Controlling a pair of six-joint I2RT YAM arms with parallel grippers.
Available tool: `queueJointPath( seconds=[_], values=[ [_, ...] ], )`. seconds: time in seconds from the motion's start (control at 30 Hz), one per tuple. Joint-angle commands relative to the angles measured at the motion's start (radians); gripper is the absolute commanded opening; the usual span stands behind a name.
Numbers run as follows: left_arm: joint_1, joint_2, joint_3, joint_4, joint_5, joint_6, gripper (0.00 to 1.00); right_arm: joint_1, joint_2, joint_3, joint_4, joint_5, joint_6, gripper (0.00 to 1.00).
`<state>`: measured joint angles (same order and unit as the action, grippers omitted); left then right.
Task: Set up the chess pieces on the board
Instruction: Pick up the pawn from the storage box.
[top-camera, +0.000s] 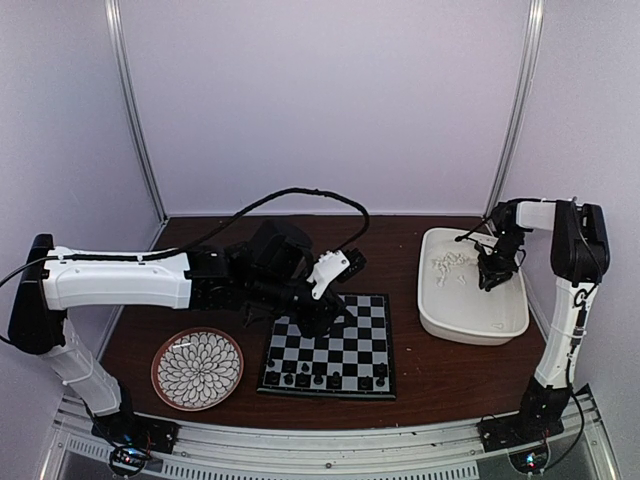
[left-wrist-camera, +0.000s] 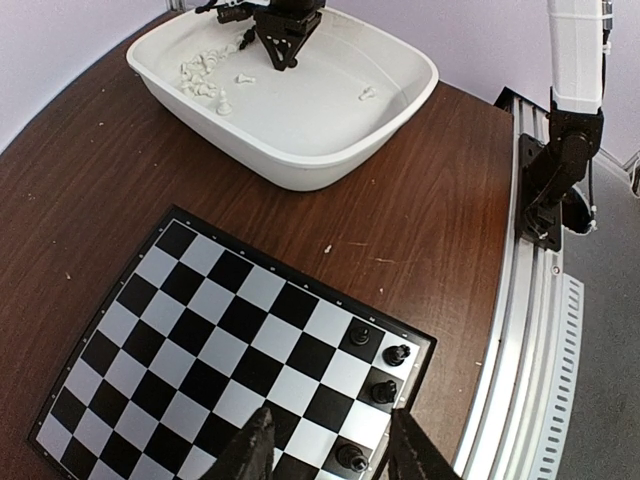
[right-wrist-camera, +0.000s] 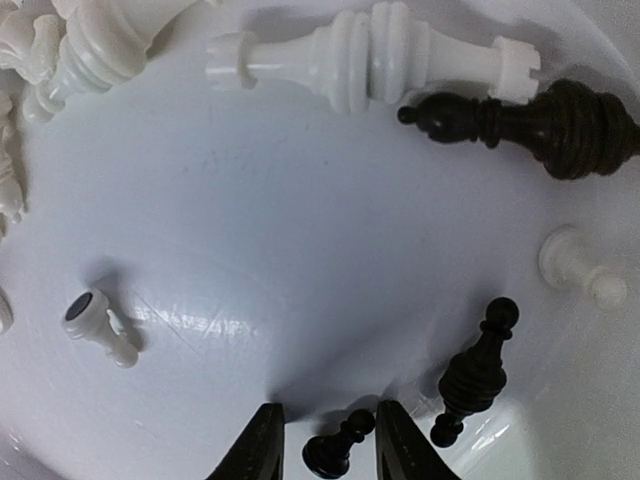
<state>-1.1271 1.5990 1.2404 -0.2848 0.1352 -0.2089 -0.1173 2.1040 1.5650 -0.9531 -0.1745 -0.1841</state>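
The board (top-camera: 345, 350) lies at the table's middle front, with black chess pieces (top-camera: 302, 379) along its near edge. My left gripper (left-wrist-camera: 335, 452) hovers open over that edge. A black pawn (left-wrist-camera: 352, 457) stands on a square below its gap, and three more black pieces (left-wrist-camera: 383, 391) stand near the corner. My right gripper (right-wrist-camera: 330, 445) is down in the white tub (top-camera: 470, 315), open. A small black pawn (right-wrist-camera: 338, 447) lies on its side between the fingers with a gap only on the left side. A black bishop (right-wrist-camera: 475, 375) lies just to the right.
A round flower-patterned plate (top-camera: 197, 368) sits left of the board. In the tub lie loose white pieces (right-wrist-camera: 370, 55), a large black piece (right-wrist-camera: 545, 120) and white pawns (right-wrist-camera: 100, 325). The right arm's base (left-wrist-camera: 550, 180) stands by the metal rail.
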Motion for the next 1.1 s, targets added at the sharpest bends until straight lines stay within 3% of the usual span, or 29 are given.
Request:
queueJointPath(
  seconds=[0.0,0.37,0.63,0.83,1.07],
  values=[
    [0.005,-0.011,0.001,0.026,0.002,-0.004,0.4,0.006,0.012,-0.021,0.019,0.017,0.011,0.34],
    [0.005,-0.001,0.004,0.018,0.007,-0.003,0.4,0.004,-0.061,-0.118,0.034,0.078,-0.009,0.31],
    [0.004,-0.011,-0.008,0.022,0.006,-0.006,0.4,-0.01,-0.021,-0.086,0.05,0.1,0.001,0.27],
    [0.005,-0.022,-0.021,0.025,-0.003,-0.009,0.4,-0.012,-0.025,-0.097,0.05,0.082,0.0,0.16],
    [0.007,-0.016,-0.007,0.032,-0.008,-0.004,0.4,-0.01,-0.145,-0.137,0.041,-0.001,-0.022,0.12]
  ],
)
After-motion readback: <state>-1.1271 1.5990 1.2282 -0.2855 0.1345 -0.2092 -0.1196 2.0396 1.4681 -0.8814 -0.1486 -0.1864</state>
